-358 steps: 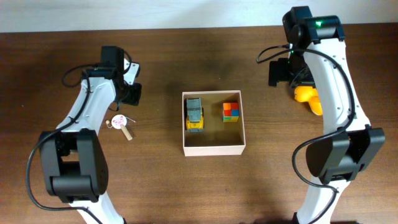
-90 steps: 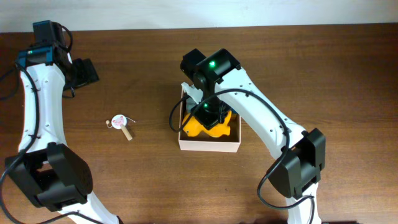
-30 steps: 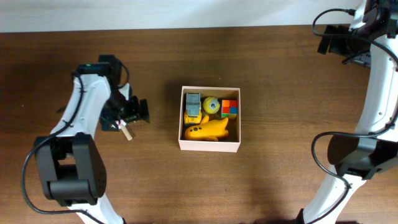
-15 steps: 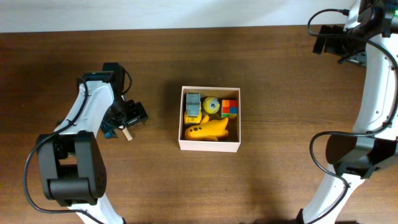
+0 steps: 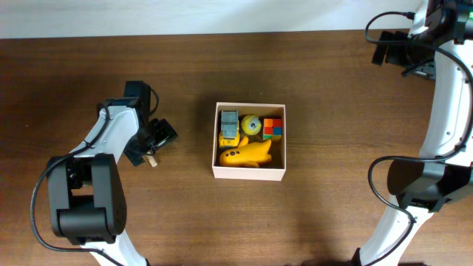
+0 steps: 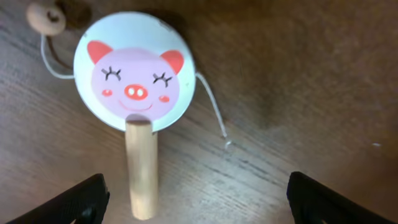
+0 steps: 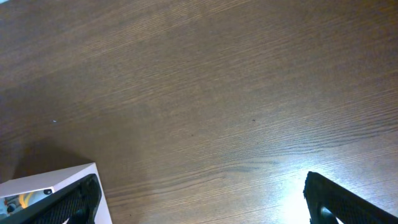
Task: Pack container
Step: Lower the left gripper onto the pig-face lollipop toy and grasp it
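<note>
The container (image 5: 249, 176), a white-walled square box with a tan inside, sits mid-table and holds a yellow truck (image 5: 229, 130), a green-yellow ball (image 5: 250, 125), a colourful cube (image 5: 273, 129) and a yellow plane-shaped toy (image 5: 248, 153). Left of it lies a pig-faced rattle drum (image 6: 134, 81) with a wooden handle (image 6: 141, 168) and a bead on a string (image 6: 46, 17). My left gripper (image 6: 196, 208) hovers open right above it, with the handle's end between the jaws near the left finger. Only the handle's tip (image 5: 151, 159) shows from overhead. My right gripper (image 7: 202, 202) is open and empty, far back right.
A corner of the container (image 7: 43, 186) shows at the lower left of the right wrist view; the rest there is bare dark wood. The right arm (image 5: 443, 111) runs along the table's right side, and the left arm (image 5: 107, 140) reaches in from the front left.
My left gripper has moved toward the table's front and lowered over the pig drum, its jaws much wider. The right arm has moved up and toward the back right.
</note>
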`<move>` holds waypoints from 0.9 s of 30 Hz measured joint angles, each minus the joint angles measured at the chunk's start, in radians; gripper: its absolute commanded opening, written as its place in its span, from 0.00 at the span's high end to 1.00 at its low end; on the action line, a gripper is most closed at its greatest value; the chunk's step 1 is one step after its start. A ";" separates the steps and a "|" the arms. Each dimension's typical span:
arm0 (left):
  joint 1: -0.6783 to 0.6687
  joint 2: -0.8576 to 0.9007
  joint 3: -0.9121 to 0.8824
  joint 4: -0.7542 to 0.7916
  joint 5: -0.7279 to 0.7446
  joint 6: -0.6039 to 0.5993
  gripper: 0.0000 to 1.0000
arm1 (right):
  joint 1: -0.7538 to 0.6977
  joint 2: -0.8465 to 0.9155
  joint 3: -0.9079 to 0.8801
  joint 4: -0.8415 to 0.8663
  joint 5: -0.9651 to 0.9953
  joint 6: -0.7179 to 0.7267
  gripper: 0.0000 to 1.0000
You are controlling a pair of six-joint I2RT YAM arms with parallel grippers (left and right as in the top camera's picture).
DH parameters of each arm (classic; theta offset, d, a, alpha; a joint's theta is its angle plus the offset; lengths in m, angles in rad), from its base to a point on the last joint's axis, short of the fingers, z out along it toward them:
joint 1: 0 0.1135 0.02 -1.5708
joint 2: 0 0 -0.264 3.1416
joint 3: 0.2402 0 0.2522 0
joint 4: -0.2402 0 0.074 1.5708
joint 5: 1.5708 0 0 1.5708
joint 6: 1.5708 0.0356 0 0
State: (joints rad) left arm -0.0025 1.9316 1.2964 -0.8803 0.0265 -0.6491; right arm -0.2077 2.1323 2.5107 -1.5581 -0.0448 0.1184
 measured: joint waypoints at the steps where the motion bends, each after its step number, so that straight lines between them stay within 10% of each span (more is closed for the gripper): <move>1: 0.000 0.000 0.000 0.008 0.000 -0.001 0.07 | 0.000 0.000 0.000 0.000 -0.001 0.000 0.01; 17: 0.000 0.000 -0.076 0.047 -0.009 -0.003 0.08 | 0.000 0.000 0.000 -0.013 -0.002 -0.007 0.01; 27: 0.002 -0.002 -0.091 0.080 -0.062 -0.009 0.35 | 0.000 0.000 0.000 -0.013 -0.002 -0.010 0.01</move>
State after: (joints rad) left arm -0.0006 1.9297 1.2057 -0.7998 -0.0353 -0.6582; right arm -0.2077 2.1323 2.5107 -1.5707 -0.0463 0.1085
